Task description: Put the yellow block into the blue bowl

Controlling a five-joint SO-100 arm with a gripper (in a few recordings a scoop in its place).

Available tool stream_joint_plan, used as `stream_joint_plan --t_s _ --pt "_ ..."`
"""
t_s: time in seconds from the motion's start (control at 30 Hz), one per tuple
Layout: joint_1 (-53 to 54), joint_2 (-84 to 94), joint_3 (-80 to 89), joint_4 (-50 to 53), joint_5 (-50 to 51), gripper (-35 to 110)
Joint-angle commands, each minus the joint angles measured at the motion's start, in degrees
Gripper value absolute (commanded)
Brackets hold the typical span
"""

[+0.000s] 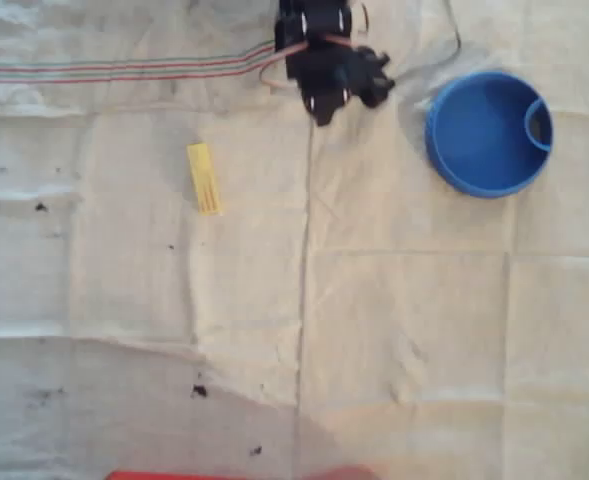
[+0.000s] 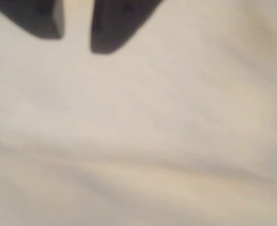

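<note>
At the top centre of the overhead view sits the robot's black plastic arm [image 1: 319,60], built of blocky, boxy segments with small white marks on their faces. Thin orange-brown and pale cables loop out from its left side and over its top. In the upper left of the blurred wrist view, the black two-finger gripper [image 2: 77,26] shows as two dark tapering fingers with pale cloth between them.

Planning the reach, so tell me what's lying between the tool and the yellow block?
Nothing: in the overhead view only bare creased cloth separates the tool from the block.
</note>
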Motion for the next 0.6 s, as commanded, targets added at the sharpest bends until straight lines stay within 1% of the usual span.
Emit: stream_joint_plan --t_s 0.0,0.17,0.27,0.4,0.57 --pt "5.8 -14.9 -25.3 0.3 14.4 0" --pt "12.6 -26.5 -39.6 1.1 29.2 0" --pt "16.6 -31.0 -46.1 1.1 35.2 0" --pt "22.1 -35.9 -50.1 1.0 37.9 0" --pt "31.6 -39.9 -50.7 0.3 37.4 0"
